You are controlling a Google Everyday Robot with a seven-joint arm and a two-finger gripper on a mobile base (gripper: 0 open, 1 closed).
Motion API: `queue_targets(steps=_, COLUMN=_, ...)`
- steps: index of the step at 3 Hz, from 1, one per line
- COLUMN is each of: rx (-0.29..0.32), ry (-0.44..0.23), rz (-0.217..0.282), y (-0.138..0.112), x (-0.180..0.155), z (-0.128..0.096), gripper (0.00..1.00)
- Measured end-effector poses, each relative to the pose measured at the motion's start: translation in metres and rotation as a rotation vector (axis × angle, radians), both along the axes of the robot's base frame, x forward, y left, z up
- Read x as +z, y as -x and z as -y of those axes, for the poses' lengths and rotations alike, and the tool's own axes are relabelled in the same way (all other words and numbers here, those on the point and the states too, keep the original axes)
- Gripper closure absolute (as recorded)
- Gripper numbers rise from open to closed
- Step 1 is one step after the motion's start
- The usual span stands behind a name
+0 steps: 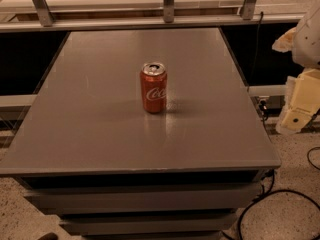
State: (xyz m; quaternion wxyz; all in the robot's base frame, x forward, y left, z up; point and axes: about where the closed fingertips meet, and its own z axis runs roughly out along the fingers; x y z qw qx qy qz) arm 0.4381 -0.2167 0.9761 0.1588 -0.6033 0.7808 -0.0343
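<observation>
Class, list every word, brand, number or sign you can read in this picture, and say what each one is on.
"Coca": white script on the red can, upright on the gray table; the rest curves out of sight.
Nothing else is readable; the gripper, beyond the table's right edge, shows no lettering.

The robot's arm point(307, 41) shows at the right edge as a rounded white shell with a darker cream patch on its near side. Below it, off the right side of the worktop point(100, 134), the hand point(300, 106) is a boxy cream-yellow block with a small dark round mark low down.
</observation>
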Motion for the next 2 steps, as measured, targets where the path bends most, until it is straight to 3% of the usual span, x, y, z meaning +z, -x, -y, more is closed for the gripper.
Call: queue_targets(steps=2, rx=0.015, ry=-0.033, rz=0.002, y=-0.002, x=0.0001, z=-0.0095, gripper=0.0)
